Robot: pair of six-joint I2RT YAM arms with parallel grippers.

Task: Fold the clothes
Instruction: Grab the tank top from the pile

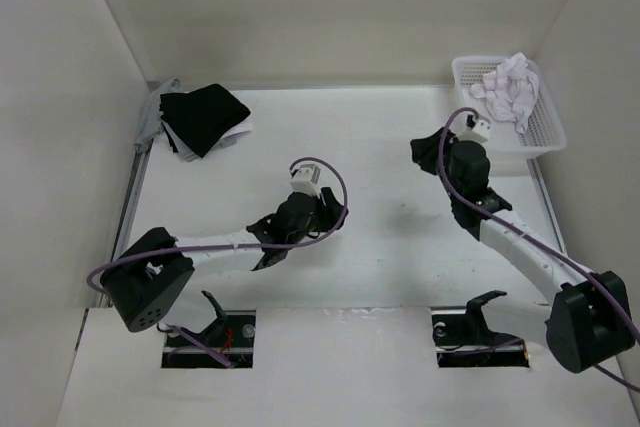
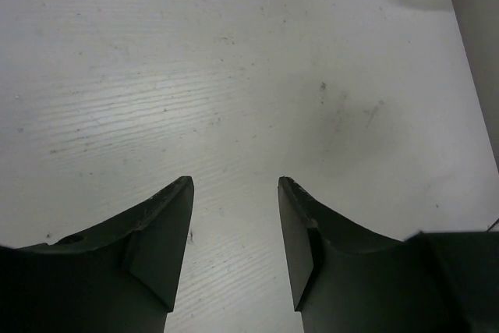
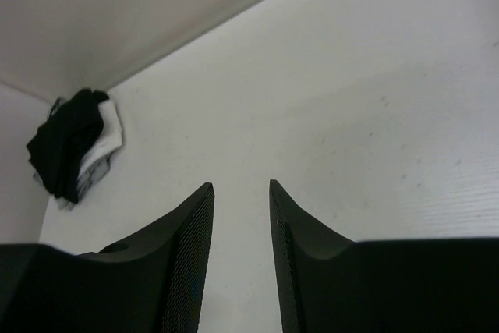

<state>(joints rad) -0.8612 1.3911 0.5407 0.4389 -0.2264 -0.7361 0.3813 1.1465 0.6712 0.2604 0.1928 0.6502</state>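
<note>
Lying crumpled, white clothes (image 1: 512, 90), bunched and wrinkled, in white basket (image 1: 545, 137)

A robotics lab cell: white table (image 1: 390, 247) boxed by plain panels (image 1: 330, 7), left arm (image 1: 215, 255) and right arm (image 1: 520, 242) bolted on.

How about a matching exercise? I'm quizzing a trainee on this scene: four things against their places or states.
Things:
1. white garment
2. black garment
3. left gripper
4. basket

Places or states:
A. far right corner of the table
B. open, above bare table
C. crumpled inside the basket
D. far left corner of the table

Pairs: 1-C, 2-D, 3-B, 4-A.
</note>
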